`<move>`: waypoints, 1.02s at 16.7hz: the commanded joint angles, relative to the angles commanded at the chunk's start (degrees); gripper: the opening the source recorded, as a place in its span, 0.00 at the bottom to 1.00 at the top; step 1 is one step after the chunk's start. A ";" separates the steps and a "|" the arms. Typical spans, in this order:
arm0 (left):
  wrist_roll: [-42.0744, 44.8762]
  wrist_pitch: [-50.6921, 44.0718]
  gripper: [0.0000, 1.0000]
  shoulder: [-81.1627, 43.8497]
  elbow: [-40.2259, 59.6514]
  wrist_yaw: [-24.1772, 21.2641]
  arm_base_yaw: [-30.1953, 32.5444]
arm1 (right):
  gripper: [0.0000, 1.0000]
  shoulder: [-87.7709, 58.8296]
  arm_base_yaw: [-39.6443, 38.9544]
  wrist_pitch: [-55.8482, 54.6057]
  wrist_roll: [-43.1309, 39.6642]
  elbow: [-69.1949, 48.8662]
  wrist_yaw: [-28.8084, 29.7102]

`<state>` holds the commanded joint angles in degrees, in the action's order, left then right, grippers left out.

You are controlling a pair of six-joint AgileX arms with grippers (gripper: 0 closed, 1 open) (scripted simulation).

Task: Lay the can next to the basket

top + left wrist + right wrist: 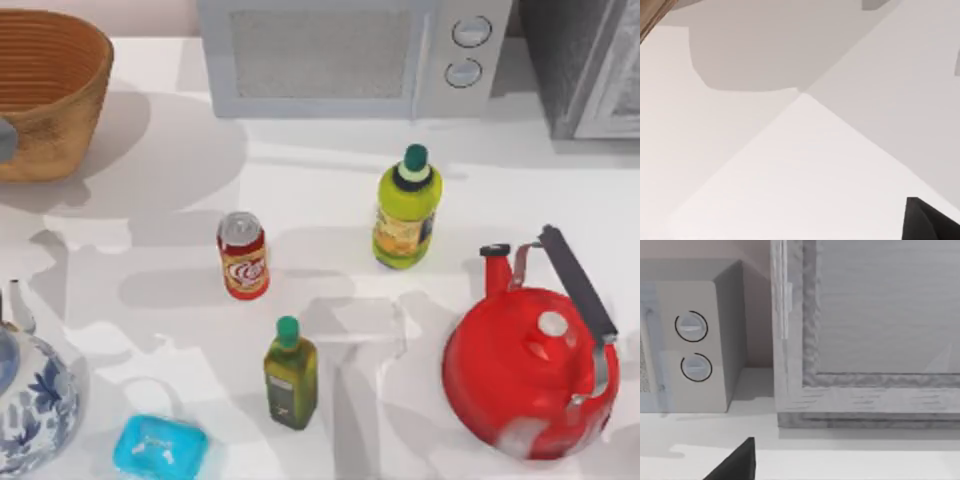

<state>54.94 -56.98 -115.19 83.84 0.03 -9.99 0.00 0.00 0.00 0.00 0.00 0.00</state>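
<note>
In the top view, the can (243, 256) is seen standing upright near the middle of the white table (320, 200), silver top up and round logo facing the lower edge. The basket (48, 92) is set at the can's ten o'clock, well apart from it, cut by the left edge of the frame. Between the two lies a broad bare stretch of tabletop crossed by soft shadows. A green-capped olive oil bottle (291, 373) stands at the can's five o'clock, near but not touching. A yellow-green bottle (406, 208) with a dark green cap is placed at the can's three o'clock, with open surface between them. A red kettle (531, 367) with a black handle occupies the lower right, and a blue-and-white porcelain pot (30, 412) is cropped by the lower left edge. A turquoise soap dish (160, 447) lies just beside the bottom edge. A white microwave (350, 55) is backed against the far edge at twelve o'clock, with a grey cabinet (585, 65) at its right.

In the left wrist view, pale tabletop under a wide grey shadow is shown, with a sliver of the basket's (652, 15) brown at one corner and a black piece of the gripper at another; the fingers' spread cannot be told.

In the right wrist view, the microwave's (700, 340) two dials and the cabinet's (865, 340) grey frame are faced, with bare table before them. A black tip is seen low in the frame; the fingers' spread cannot be told.
</note>
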 joint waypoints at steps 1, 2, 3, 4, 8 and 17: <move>-1.84 0.49 0.00 -0.17 0.82 0.13 0.30 | 1.00 0.00 0.00 0.00 0.00 0.00 0.00; -4.29 1.05 0.00 -0.35 1.75 0.27 0.80 | 1.00 0.00 0.00 0.00 0.00 0.00 0.00; -7.35 1.62 0.00 -0.54 2.72 0.42 1.54 | 1.00 0.00 0.00 0.00 0.00 0.00 0.00; -11.01 2.15 0.00 -0.76 3.68 0.56 2.53 | 1.00 0.00 0.00 0.00 0.00 0.00 0.00; -30.48 2.76 0.00 -2.12 6.83 0.82 9.51 | 1.00 0.00 0.00 0.00 0.00 0.00 0.00; -77.43 -4.04 0.00 -3.67 8.29 -0.14 35.72 | 1.00 0.00 0.00 0.00 0.00 0.00 0.00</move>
<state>-22.49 -61.03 -118.86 92.13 -0.11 25.73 0.00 0.00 0.00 0.00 0.00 0.00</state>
